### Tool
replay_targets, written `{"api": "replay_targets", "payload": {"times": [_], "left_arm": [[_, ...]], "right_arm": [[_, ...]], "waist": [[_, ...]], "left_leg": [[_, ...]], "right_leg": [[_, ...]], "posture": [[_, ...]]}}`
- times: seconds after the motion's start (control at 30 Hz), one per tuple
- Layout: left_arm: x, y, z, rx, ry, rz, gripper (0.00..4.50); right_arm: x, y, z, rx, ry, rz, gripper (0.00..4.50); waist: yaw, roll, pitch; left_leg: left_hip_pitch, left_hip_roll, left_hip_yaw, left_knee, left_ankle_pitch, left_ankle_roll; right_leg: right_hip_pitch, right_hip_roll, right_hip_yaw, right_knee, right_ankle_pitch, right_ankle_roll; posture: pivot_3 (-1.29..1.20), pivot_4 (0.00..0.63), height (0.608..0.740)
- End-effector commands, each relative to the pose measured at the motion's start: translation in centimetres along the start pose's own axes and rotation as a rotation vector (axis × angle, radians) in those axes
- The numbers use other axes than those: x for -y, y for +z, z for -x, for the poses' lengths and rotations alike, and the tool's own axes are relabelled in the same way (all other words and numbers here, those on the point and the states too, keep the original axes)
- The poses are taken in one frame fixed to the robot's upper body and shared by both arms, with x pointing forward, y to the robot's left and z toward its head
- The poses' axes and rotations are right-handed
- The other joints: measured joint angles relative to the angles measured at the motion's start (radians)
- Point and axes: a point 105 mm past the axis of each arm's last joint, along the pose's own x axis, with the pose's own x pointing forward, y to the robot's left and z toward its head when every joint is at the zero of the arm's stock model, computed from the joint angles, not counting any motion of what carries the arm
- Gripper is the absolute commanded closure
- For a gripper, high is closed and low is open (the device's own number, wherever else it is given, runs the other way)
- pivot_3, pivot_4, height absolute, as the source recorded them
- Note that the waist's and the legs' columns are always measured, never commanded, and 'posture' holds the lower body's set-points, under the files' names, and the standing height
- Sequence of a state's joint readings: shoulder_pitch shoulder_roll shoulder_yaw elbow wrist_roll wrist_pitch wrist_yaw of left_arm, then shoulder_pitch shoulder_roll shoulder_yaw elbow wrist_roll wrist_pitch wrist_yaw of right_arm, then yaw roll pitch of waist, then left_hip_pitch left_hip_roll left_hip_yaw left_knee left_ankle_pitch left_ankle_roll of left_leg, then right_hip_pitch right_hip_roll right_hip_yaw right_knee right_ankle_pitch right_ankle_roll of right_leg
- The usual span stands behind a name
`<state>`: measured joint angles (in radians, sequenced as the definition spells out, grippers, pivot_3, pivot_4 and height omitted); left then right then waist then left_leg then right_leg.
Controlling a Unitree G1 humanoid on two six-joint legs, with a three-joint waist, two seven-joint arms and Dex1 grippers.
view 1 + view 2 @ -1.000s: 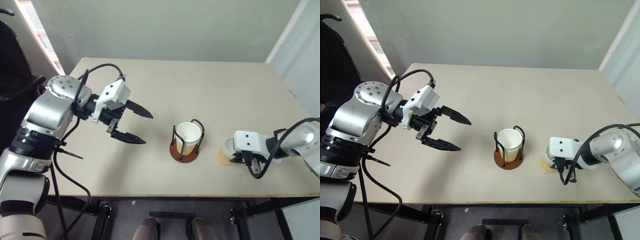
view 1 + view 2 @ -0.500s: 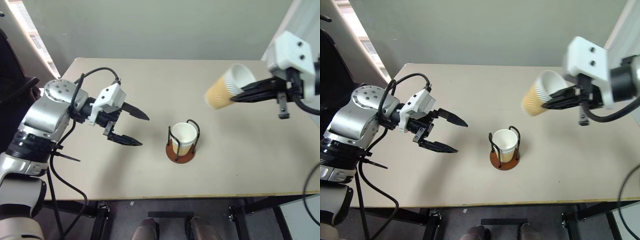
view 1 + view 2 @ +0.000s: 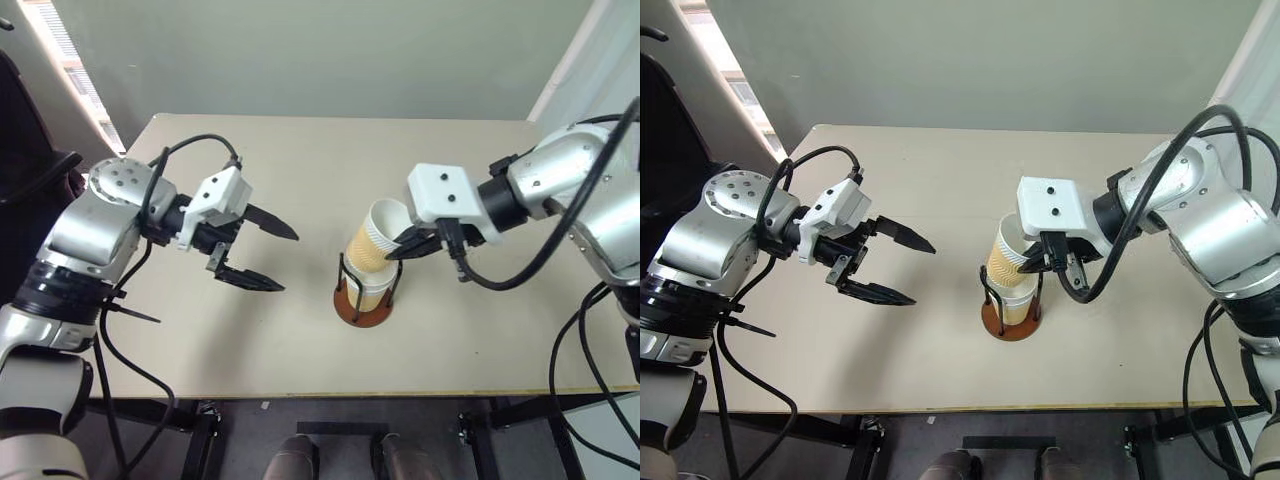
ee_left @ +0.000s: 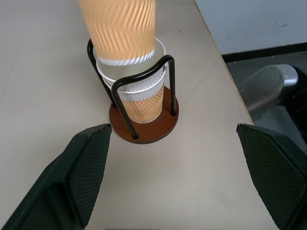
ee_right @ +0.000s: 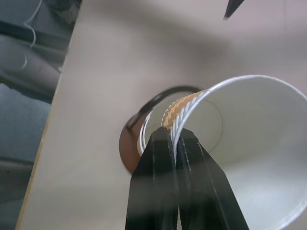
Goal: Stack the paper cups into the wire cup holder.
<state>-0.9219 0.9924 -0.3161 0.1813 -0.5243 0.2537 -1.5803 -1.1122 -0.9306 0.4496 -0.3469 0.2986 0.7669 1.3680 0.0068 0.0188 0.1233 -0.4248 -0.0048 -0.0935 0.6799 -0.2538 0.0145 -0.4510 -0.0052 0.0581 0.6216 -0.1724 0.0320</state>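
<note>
Tabletop (image 3: 480, 330) is looking plain; my right gripper (image 3: 400, 247) is pinching a tilted paper cup (image 3: 375, 243) by its rim, just above the cup (image 4: 139, 93) sitting in the wire cup holder (image 3: 364, 297), while the left gripper (image 3: 268, 254) is hanging released, well left.

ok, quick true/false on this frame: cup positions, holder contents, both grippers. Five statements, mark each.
1. The right gripper is shut on the rim of a tan ribbed paper cup. True.
2. That held cup is fully seated in the black wire cup holder with the reddish-brown disc base. False: it is tilted above the holder, its bottom just over the cup inside.
3. The wire cup holder is empty. False: another tan paper cup with a white rim stands upright in it.
4. The left gripper is open and holds nothing. True.
5. The left gripper touches the holder. False: it hangs apart from it, over the beige table.
</note>
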Motion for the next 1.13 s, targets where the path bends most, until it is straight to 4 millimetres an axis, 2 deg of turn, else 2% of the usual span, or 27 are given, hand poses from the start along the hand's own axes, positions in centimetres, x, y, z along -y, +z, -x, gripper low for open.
{"api": "replay_targets", "payload": {"times": [0.03,0.27,0.3,0.37,0.53,0.67,0.73,0.8,0.87,0.93,1.13], "left_arm": [[0.4,0.8,0.4,-0.006,-0.026,-0.037,0.0],[0.3,0.7,0.4,-0.013,-0.026,-0.036,0.0],[0.3,0.7,0.3,-0.013,-0.028,-0.037,0.0],[0.2,0.8,0.2,-0.01,-0.032,-0.037,0.0],[0.1,0.9,0.1,-0.008,-0.035,-0.032,0.0],[-0.4,1.0,0.1,0.013,-0.001,-0.015,0.0],[-1.0,1.3,0.2,0.04,0.033,0.0,0.0],[-1.4,1.4,0.7,0.063,0.086,0.027,0.0],[-1.2,1.3,1.7,0.073,0.151,0.067,0.0],[-0.7,1.1,3.0,0.081,0.221,0.12,0.0],[0.4,-0.4,4.9,0.081,0.34,0.228,0.0]], "right_arm": [[0.0,-0.6,-0.3,-0.033,0.006,0.037,4.44],[-0.2,-0.6,-0.6,-0.043,0.035,0.056,4.44],[-0.2,-0.4,-0.8,-0.042,0.035,0.061,4.28],[0.1,0.2,-1.2,-0.023,0.028,0.065,3.88],[1.8,1.9,-1.0,0.05,-0.059,0.028,2.21],[3.3,2.6,0.9,0.153,-0.141,-0.064,0.8],[3.9,2.6,2.1,0.213,-0.186,-0.134,0.8],[4.5,1.9,4.1,0.296,-0.264,-0.255,0.8],[4.5,0.4,6.1,0.36,-0.322,-0.375,0.8],[4.1,-1.1,7.3,0.379,-0.353,-0.461,0.8],[3.5,-2.9,7.6,0.374,-0.411,-0.549,0.8]], "waist": [[0.0,0.0,0.0],[-0.001,0.0,0.0],[-0.002,0.0,0.0],[-0.004,0.0,0.0],[-0.007,0.0,0.0],[-0.002,0.0,0.0],[0.002,0.0,0.0],[0.002,0.0,0.0],[0.001,-0.001,0.0],[0.0,-0.001,0.0],[-0.008,0.0,0.0]], "left_leg": [[0.0,0.0,0.0,0.0,0.0,0.0],[0.001,0.0,0.0,0.001,0.0,0.0],[0.001,0.0,0.0,0.001,0.0,0.0],[0.002,0.0,0.0,0.001,0.0,0.0],[0.001,0.0,0.0,0.0,0.0,-0.001],[0.001,0.0,0.0,0.0,0.0,-0.001],[0.001,0.0,0.0,0.0,0.0,-0.001],[0.0,0.0,0.0,0.0,0.0,-0.002],[0.0,0.0,0.0,0.0,0.001,-0.004],[0.001,0.0,0.0,-0.001,0.006,-0.013],[0.005,0.001,0.001,-0.01,0.007,-0.017]], "right_leg": [[0.0,0.0,0.0,0.001,0.0,0.0],[-0.001,0.0,0.0,0.005,-0.002,-0.003],[-0.001,0.0,0.0,0.005,-0.002,-0.003],[-0.001,0.0,0.0,0.006,-0.002,-0.003],[-0.001,0.0,0.0,0.006,-0.002,-0.003],[-0.001,0.0,0.0,0.005,-0.003,-0.005],[-0.001,0.0,0.0,0.005,-0.003,-0.005],[-0.001,0.0,0.0,0.005,-0.003,-0.005],[-0.001,0.0,0.0,0.004,-0.003,-0.005],[-0.001,0.0,0.0,0.004,-0.004,-0.004],[-0.002,0.0,0.001,0.006,-0.007,-0.005]], "posture": [[0.0,0.15,0.74],[0.0,0.15,0.74],[0.0,0.15,0.74],[0.0,0.15,0.74],[0.0,0.15,0.74],[0.0,0.15,0.74],[0.0,0.15,0.74],[0.0,0.15,0.74],[0.0,0.15,0.74],[0.0,0.15,0.74],[0.0,0.15,0.74]]}}
